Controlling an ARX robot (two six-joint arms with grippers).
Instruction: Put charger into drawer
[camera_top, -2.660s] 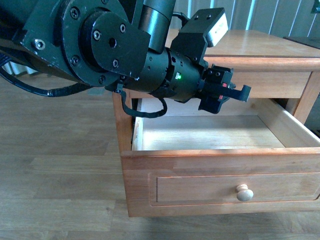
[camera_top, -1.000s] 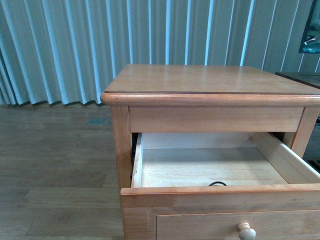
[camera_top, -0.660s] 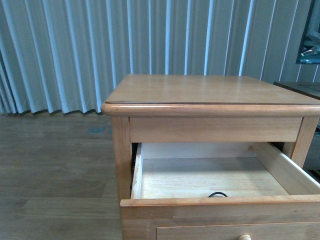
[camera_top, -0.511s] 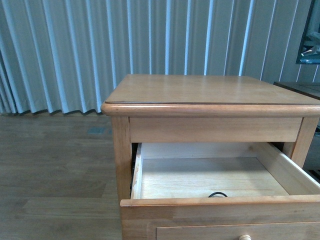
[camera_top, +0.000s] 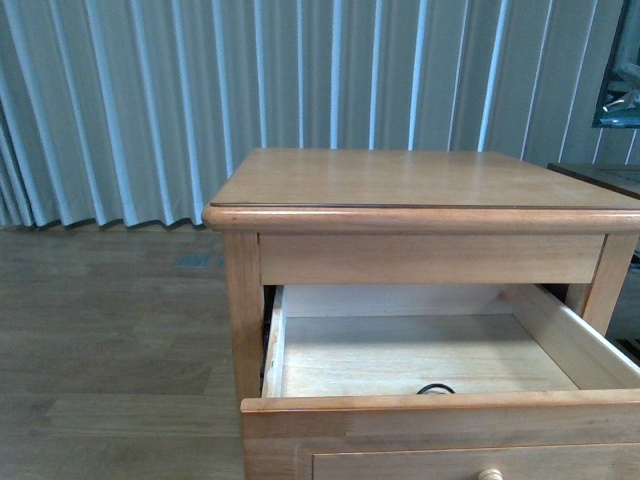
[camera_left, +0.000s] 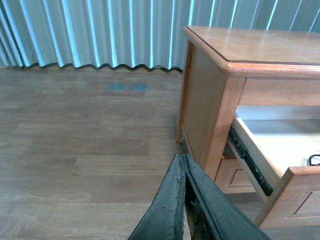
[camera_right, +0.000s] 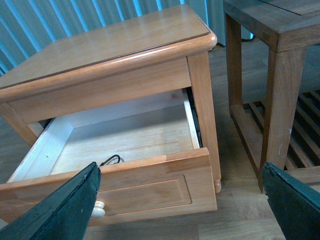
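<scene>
The upper drawer (camera_top: 440, 404) stands pulled out of the honey-wood nightstand (camera_top: 400, 180), its pale interior showing. Only a loop of the charger's black cable (camera_top: 435, 389) shows above the drawer's front edge; it also shows in the right wrist view (camera_right: 111, 160) and at the edge of the left wrist view (camera_left: 314, 159). The white plug block is hidden. My left gripper (camera_left: 183, 162) is shut and empty, over the floor beside the nightstand's left side. My right gripper (camera_right: 180, 187) is open and empty, in front of the drawer front (camera_right: 145, 192) with its pale knob (camera_right: 98, 210).
A darker wooden side table (camera_right: 280, 30) with a slatted lower shelf (camera_right: 307, 125) stands just right of the nightstand. Pleated blue-grey curtains (camera_top: 150, 100) hang behind. Wood-plank floor (camera_left: 85, 150) stretches to the left. The drawer's metal slide rail (camera_left: 250, 162) shows on its left side.
About 4 s ago an arm reached over the open drawer; it is gone from the front view. The view then rose slightly. My left gripper is still moving.
</scene>
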